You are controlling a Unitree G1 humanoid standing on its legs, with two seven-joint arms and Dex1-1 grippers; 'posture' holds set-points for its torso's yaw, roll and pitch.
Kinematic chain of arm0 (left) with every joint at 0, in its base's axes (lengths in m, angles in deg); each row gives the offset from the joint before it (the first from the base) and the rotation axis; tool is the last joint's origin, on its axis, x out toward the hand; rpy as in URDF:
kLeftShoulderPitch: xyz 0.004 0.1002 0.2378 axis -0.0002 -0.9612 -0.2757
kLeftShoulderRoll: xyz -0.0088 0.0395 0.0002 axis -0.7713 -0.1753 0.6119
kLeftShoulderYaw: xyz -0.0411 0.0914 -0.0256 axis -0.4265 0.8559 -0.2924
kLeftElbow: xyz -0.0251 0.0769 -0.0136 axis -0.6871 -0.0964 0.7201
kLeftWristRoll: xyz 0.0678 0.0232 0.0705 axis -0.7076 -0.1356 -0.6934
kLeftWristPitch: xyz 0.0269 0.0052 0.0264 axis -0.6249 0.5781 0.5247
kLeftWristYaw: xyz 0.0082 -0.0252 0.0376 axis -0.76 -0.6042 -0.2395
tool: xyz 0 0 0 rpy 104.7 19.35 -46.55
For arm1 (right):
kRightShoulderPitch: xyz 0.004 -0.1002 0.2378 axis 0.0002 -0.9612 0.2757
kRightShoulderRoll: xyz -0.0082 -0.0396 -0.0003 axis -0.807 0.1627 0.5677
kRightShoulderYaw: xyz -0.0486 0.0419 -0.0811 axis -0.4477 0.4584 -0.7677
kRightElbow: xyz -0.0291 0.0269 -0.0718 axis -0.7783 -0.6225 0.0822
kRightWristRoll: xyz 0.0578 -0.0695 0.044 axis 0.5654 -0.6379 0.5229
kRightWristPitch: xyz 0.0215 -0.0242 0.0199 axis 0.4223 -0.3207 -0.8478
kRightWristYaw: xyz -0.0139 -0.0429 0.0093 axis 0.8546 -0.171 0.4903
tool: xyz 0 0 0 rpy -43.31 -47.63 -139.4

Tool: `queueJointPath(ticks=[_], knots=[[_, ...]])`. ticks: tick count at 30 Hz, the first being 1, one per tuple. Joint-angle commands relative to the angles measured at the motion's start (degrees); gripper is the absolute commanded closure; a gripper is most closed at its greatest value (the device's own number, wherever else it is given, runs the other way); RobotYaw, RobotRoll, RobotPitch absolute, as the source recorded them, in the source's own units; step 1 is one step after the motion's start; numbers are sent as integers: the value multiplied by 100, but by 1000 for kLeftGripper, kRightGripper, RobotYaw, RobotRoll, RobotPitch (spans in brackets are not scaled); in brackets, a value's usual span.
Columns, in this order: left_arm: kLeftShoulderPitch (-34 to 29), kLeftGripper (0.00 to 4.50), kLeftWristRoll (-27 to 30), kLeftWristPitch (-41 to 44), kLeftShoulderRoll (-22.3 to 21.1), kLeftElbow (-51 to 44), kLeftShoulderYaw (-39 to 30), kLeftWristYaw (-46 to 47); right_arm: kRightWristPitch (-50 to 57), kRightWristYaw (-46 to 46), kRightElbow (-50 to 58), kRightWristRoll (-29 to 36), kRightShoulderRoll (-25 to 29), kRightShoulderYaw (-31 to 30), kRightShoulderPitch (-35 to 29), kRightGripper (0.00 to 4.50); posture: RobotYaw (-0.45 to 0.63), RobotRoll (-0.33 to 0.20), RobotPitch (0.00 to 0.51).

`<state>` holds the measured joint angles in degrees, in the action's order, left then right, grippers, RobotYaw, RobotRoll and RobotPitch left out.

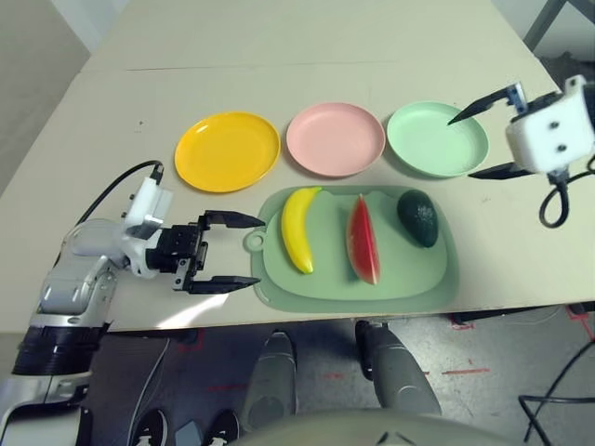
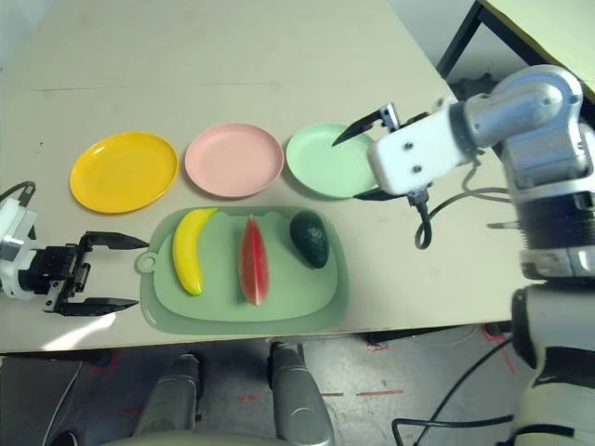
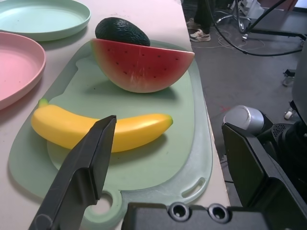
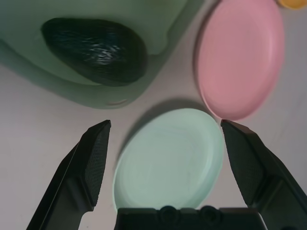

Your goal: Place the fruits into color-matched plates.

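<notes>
Step in hand: start of the sort, nothing placed. Toy banana [image 1: 297, 230], watermelon wedge [image 1: 363, 241] and avocado [image 1: 417, 218] all lie on the pale green cutting mat [image 1: 438, 294], banana on the robot's left, wedge in the middle, avocado on the right. Yellow-orange plate [image 1: 227, 152], pink plate [image 1: 336, 139] and mint green plate [image 1: 438, 138] sit in a row beyond the mat on the tabletop [image 1: 521, 260], all bare.

Left gripper [image 1: 244, 253]: released, fingers wide apart, nothing between them, just beside the mat's left end, facing the banana. Right gripper [image 2: 355, 163]: also released and empty, spread wide around the mint plate's right side as seen from the head; it hovers clear above the plate.

Likely matches: banana to yellow-orange, wedge to pink by its red flesh, avocado to mint green. Banana looks like the natural first pick for the left gripper: move in over the mat, line up across the curved body near its middle, close, lift, carry out to the yellow-orange plate. Right gripper suits the avocado: bring it back from the plate to the mat, close across the narrow width, short carry to mint.

Risks: banana may swivel if gripped near one end; avocado is rounded and could roll or slip out; wedge sits close between the other two, so a wide-spread approach could knock a neighbour.
</notes>
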<state>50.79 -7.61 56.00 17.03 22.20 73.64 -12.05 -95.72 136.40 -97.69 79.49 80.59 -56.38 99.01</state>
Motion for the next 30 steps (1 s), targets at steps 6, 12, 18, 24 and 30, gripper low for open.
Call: queueJointPath(ticks=[6,12,18,24,30], knots=[[224,21,-391,-261,-31,305,278,-122,-315,67,-62,194,-457,-771,201,0,-108,0,207],[317,21,-437,-267,17,306,408,-147,-768,67,-509,37,-682,-1054,239,0,-101,0,225],[345,21,-425,-256,7,264,436,-128,-992,67,-688,-36,-831,-1187,227,0,-88,0,236],[283,21,-473,-321,-76,244,394,-158,-1200,67,-1104,-182,-996,-1290,268,0,-72,0,242],[248,21,-455,-338,-154,213,340,-147,-1345,67,-1344,-253,-1088,-1320,272,0,-68,0,243]])
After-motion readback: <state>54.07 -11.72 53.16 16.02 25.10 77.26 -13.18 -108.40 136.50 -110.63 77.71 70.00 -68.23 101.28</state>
